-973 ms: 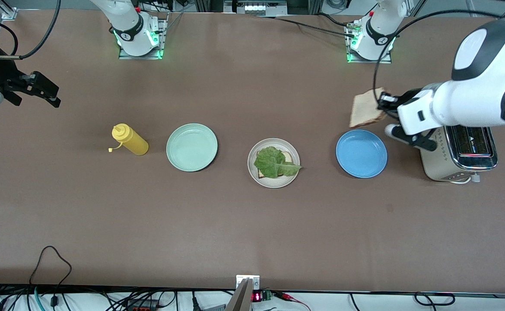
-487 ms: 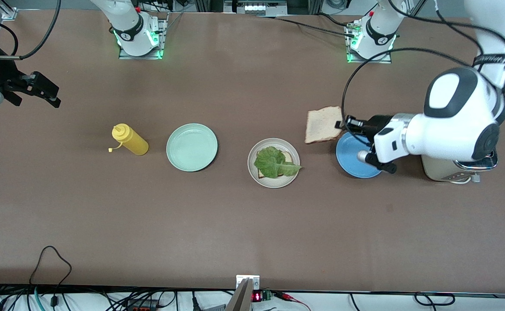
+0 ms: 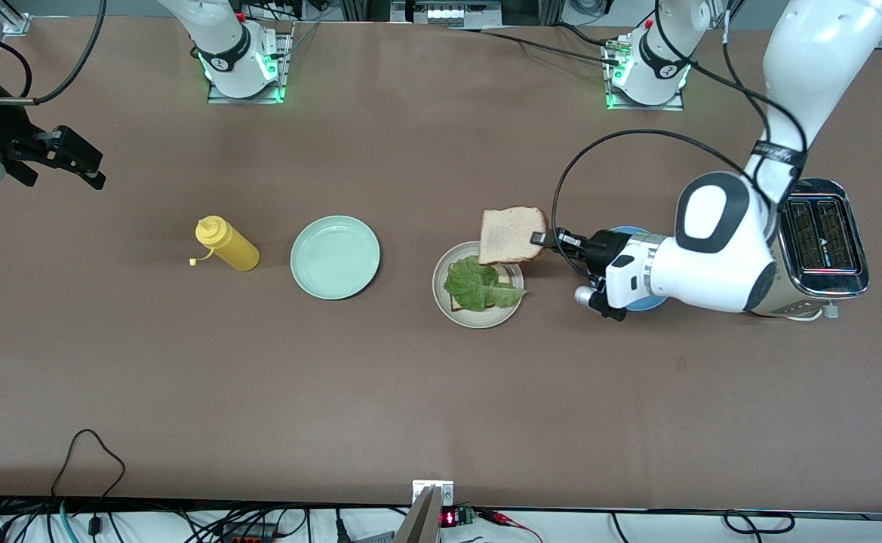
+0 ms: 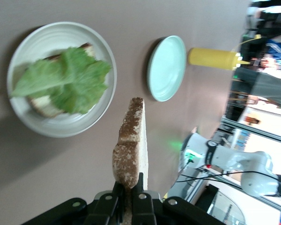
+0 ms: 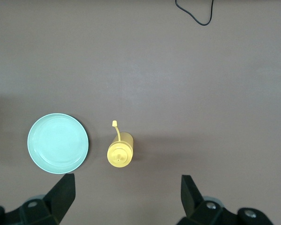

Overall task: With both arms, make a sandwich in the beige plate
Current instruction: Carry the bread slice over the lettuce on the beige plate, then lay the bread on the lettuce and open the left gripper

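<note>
The beige plate sits mid-table and holds a toast slice covered by a ruffled green lettuce leaf. My left gripper is shut on the edge of a second toast slice, which hangs over the plate's rim on the side toward the robot bases. In the left wrist view that toast slice stands edge-on between my fingers, with the beige plate and lettuce to its upper left. My right gripper waits open, raised at the right arm's end of the table.
A pale mint-green plate and a yellow squeeze bottle lie toward the right arm's end. A blue plate is mostly hidden under my left arm, with a toaster beside it.
My left arm has carried the toast slice from above the blue plate to the beige plate's edge. The right arm has not moved.
</note>
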Robot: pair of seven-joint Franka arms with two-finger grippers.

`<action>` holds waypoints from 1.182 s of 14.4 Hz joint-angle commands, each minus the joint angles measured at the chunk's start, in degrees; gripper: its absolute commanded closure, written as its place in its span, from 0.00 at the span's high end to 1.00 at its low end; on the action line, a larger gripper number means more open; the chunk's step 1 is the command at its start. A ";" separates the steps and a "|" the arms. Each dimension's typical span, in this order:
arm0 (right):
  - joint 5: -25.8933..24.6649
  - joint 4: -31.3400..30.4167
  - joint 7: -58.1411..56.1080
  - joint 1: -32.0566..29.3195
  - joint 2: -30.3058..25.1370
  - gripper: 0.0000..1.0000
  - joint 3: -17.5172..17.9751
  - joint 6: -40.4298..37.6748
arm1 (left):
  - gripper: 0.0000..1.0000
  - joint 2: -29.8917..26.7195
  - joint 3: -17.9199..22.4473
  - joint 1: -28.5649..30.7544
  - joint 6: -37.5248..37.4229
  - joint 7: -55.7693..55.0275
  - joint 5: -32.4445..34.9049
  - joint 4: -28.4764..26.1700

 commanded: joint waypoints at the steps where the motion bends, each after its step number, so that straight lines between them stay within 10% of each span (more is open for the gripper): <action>1: -0.22 -0.78 -0.34 -0.33 -0.74 1.00 0.36 0.71 | 0.00 1.97 -0.47 -0.21 6.47 5.90 -3.14 -0.71; 17: -0.22 -1.22 -0.52 -0.42 -0.65 1.00 0.36 1.23 | 0.01 14.45 0.15 -1.80 16.69 31.85 -13.52 -2.74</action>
